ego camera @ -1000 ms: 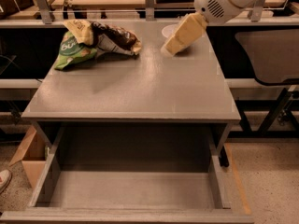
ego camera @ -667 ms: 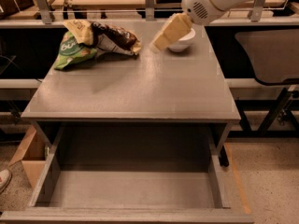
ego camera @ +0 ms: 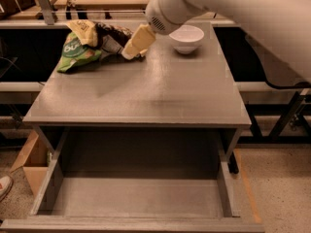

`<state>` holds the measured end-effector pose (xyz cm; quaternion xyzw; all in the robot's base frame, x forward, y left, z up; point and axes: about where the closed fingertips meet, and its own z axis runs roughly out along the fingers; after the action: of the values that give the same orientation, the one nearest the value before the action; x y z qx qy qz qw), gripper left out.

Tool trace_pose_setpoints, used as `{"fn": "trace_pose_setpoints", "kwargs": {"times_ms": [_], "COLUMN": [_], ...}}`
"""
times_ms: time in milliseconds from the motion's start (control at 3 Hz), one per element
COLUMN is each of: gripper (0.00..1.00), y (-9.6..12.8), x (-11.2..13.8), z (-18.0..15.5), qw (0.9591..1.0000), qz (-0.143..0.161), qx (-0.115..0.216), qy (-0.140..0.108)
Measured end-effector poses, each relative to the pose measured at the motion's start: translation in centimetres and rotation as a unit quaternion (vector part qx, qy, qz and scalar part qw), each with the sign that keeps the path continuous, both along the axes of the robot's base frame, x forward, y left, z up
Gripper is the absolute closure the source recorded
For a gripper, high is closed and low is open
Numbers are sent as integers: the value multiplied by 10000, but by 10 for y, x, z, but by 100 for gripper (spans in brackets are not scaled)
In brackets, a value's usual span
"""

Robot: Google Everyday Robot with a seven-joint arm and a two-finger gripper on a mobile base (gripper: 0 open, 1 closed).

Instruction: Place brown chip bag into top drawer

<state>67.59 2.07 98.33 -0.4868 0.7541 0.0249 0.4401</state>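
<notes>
Gripper (ego camera: 132, 47) angled down at the back of the cabinet top (ego camera: 146, 91), its tip still well above the brown chip bag (ego camera: 111, 37), likely lining up a grasp. Grip state: could not tell. Bag lay against the green chip bag (ego camera: 77, 53). Top drawer (ego camera: 136, 198) stood pulled out, ready.

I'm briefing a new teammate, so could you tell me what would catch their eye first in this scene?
A big white arm sweeps in from the upper right, its gripper still high near the brown bag on the back left of the cabinet top. A green bag lies left of it, a white bowl to its right. In front, the drawer stands wide open.
</notes>
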Motion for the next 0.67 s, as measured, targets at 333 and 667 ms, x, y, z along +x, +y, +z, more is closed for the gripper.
{"fn": "trace_pose_setpoints", "kwargs": {"times_ms": [333,667], "gripper": [0,0], "y": [50,69], "x": [41,70], "z": [-20,-25], "qw": [9979,9945], "qz": [-108,-138], "qx": [-465,-738], "qy": [-446,-727]}}
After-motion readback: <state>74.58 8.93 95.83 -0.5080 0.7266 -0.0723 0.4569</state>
